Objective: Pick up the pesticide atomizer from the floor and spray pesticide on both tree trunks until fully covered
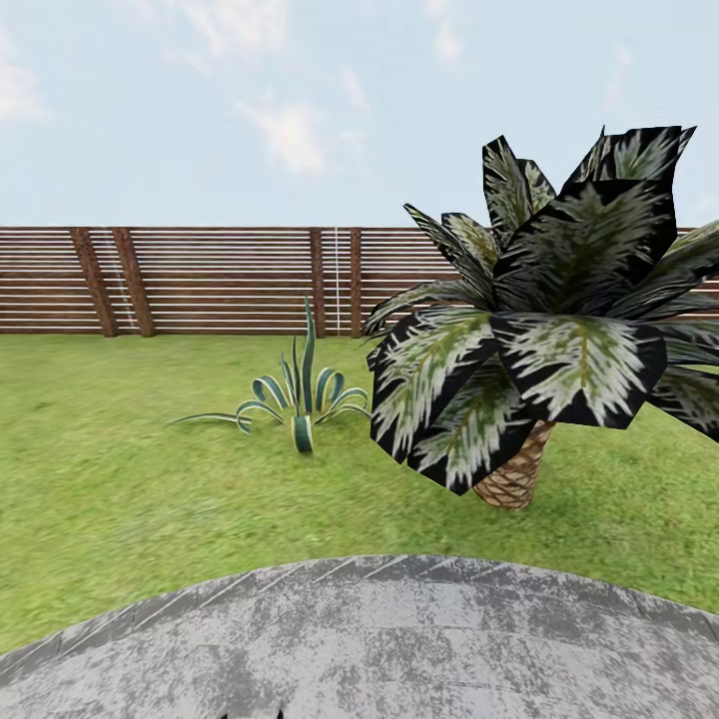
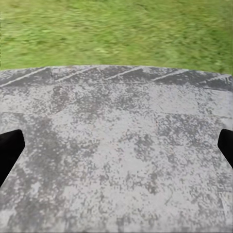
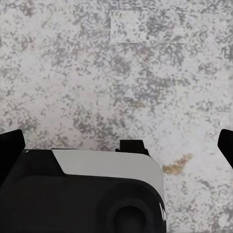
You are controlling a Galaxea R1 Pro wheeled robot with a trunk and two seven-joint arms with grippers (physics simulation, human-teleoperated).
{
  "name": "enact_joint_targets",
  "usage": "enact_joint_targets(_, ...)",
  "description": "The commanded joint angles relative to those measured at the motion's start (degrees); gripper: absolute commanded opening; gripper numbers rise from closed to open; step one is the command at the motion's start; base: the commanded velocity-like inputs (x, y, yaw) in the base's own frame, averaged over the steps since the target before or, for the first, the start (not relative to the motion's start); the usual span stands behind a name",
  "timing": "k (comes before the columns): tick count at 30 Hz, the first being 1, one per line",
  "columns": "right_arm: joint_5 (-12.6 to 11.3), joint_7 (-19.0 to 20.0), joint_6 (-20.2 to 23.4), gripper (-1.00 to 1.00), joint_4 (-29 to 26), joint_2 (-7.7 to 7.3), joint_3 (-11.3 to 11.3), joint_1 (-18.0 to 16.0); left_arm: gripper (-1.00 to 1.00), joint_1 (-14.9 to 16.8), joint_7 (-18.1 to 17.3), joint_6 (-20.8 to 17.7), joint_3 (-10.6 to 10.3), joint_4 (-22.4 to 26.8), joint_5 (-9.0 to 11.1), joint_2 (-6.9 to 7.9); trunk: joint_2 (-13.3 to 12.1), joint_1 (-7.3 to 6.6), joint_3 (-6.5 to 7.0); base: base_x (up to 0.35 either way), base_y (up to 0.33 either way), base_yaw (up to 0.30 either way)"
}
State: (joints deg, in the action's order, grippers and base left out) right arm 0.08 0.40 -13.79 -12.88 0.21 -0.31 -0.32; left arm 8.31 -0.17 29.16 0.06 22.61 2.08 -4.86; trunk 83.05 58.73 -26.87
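— What's nearest, from where you stand?

— Grey stone paving [image 1: 399, 639], mottled and cracked-looking, curving across the foot of the head view. Past its edge the grass floor [image 1: 120, 479] begins, rough and patchy green.

— And the grippers?

— On the left wrist view the left gripper [image 2: 116, 150] shows two dark fingertips [image 2: 9, 148] at opposite edges, spread wide with nothing between them, over paving with grass beyond. The right gripper [image 3: 116, 145] looks the same, its tips [image 3: 10, 145] far apart, above pale speckled stone; a black and white rounded body [image 3: 92, 194] of the robot lies under it, cut off by the frame.

— Anything planted?

— Two plants. One spiky striped plant [image 1: 300, 399] on the lawn, and one short palm [image 1: 544, 330] with a scaly trunk [image 1: 514, 479], mostly hidden by its own dark-edged fronds.

— Farther back?

— The garden's brown slatted fence [image 1: 200, 280], one long run across the view, then cloudy sky [image 1: 250, 110].
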Motion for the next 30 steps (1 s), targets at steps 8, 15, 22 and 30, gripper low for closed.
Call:
enact_joint_targets(8, -0.46, 0.03, -0.19, 1.00, -0.03, -0.16, -0.12, -0.03, 1.00, 0.04, -0.03, 0.19, -0.03, -0.20, -0.04, 0.02, 0.03, 0.00, -0.06, 0.000, 0.000, -0.050)
enact_joint_targets(15, -0.51, 0.02, -0.19, 1.00, -0.04, -0.17, -0.13, -0.03, 1.00, 0.04, -0.08, 0.19, -0.05, -0.20, -0.10, 0.08, 0.03, 0.00, -0.06, 0.000, 0.000, -0.261)
enact_joint_targets(22, -0.52, 0.03, -0.19, 1.00, -0.04, -0.13, -0.13, -0.03, 1.00, 0.04, -0.08, 0.19, -0.06, -0.22, -0.06, 0.10, 0.03, 0.00, -0.06, -0.077, 0.062, -0.292)
enact_joint_targets(30, -0.52, -0.03, -0.19, 1.00, -0.04, -0.12, -0.13, -0.03, 1.00, 0.04, -0.05, 0.19, -0.06, -0.26, -0.06, 0.08, 0.03, 0.00, -0.06, -0.234, 0.188, -0.090)
